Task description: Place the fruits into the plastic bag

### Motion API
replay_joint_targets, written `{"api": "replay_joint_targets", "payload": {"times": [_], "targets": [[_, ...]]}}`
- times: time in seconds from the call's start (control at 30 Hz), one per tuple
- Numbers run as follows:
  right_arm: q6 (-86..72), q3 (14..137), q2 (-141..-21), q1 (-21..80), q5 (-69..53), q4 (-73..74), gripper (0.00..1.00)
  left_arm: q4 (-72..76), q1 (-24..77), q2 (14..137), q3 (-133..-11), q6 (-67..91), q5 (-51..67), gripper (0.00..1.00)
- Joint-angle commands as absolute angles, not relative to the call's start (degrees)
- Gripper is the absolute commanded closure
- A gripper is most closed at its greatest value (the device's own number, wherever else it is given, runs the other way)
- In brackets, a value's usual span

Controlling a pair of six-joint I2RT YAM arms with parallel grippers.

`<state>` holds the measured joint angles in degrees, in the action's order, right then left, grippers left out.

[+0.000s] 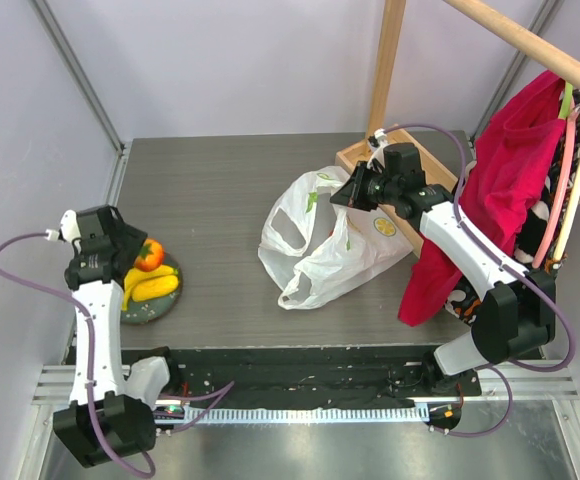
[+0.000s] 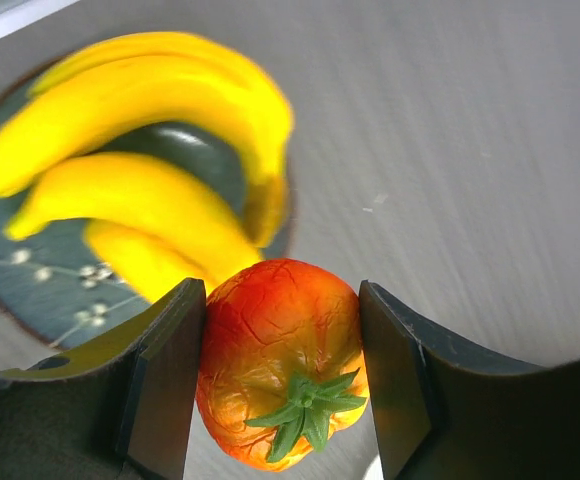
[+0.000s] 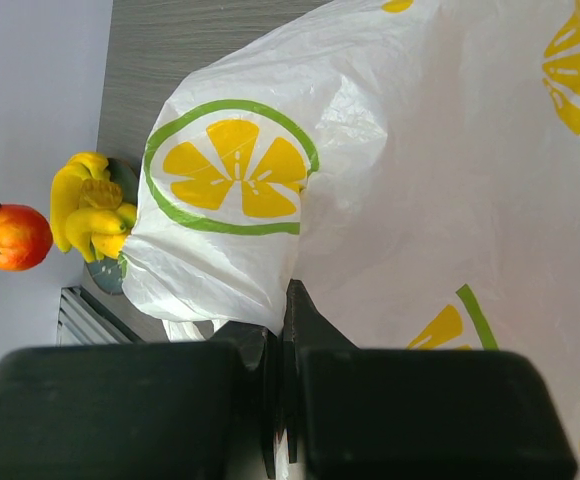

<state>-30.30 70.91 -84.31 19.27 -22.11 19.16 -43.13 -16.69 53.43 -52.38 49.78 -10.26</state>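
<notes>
Left wrist view: left gripper [image 2: 282, 375] pinches the red-orange fruit [image 2: 278, 330] at the plate's [image 2: 30, 290] edge; right gripper [image 3: 282, 340], clamped shut, holds the plastic bag's [image 1: 320, 245] rim mid-table. Best carried level, released only over the bag's mouth.

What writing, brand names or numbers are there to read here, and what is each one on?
None: no word, number or brand can be read in any view.
On the plastic bag there are only pictures of lemon slices ringed in green, green leaves and yellow dots, no lettering.
On the plate the pale specks are a pattern, not letters.
The bananas and the red-orange fruit show no sticker or label.
</notes>
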Motion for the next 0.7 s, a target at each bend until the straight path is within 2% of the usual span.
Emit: {"api": "replay_joint_targets", "payload": {"times": [0.0,0.2,0.67], "targets": [[-30.1,72.2,-81.7,19.1,-21.4,17.9,0.99,-39.5,-12.3,55.2,-56.2,51.9,-12.0,0.51],[-30.1,71.9,-81.5,19.1,-21.2,18.0,0.99,-36.6,-4.7,58.1,-57.8,55.1,-12.0,0.50],[-30.2,72.6,-82.1,19.1,-21.1,18.3,0.99,-31.2,21.5,65.6,-64.9,62.4,-20.1,0.48]]}}
